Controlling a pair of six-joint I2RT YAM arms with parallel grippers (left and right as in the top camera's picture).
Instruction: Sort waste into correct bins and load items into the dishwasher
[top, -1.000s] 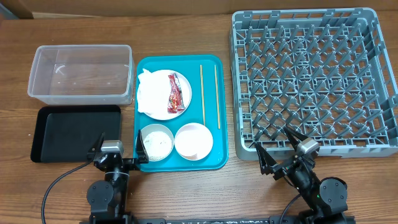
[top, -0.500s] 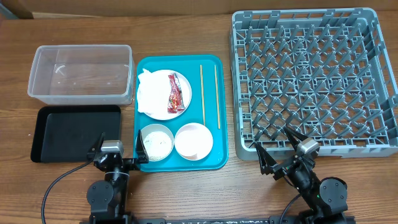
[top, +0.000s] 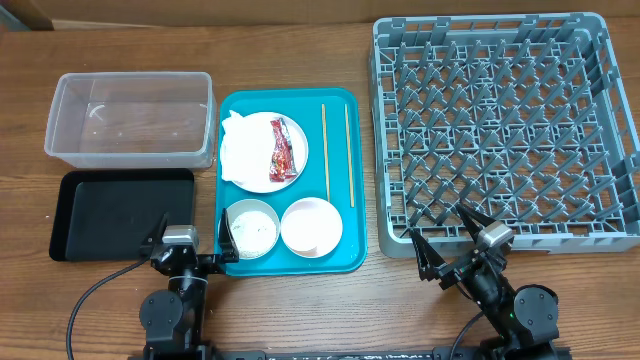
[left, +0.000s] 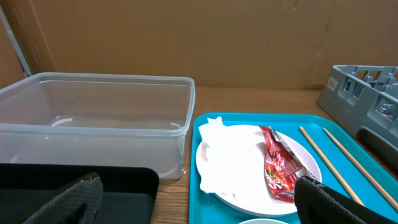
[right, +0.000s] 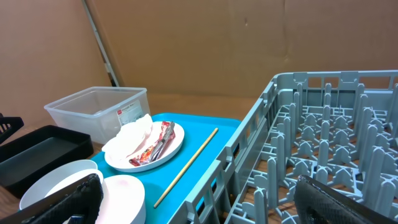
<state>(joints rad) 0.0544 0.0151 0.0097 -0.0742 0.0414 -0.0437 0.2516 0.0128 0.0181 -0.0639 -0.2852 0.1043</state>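
A teal tray (top: 345, 215) holds a white plate (top: 262, 178) with a crumpled white napkin (top: 240, 145) and a red wrapper (top: 282, 150), two chopsticks (top: 325, 152), a bowl with rice (top: 251, 228) and an empty bowl (top: 311, 226). The clear tub (top: 130, 117) and black tray (top: 120, 212) lie left of it. The grey rack (top: 505, 130) lies right. My left gripper (top: 190, 240) is open at the front, between the black tray and the teal tray. My right gripper (top: 445, 240) is open by the rack's near left corner. Both are empty. No cup shows.
The plate (left: 255, 168), wrapper (left: 280, 165) and tub (left: 93, 118) show in the left wrist view. The right wrist view shows the rack (right: 323, 149), one chopstick (right: 186, 165) and both bowls (right: 93, 186). A brown cardboard wall stands behind the table.
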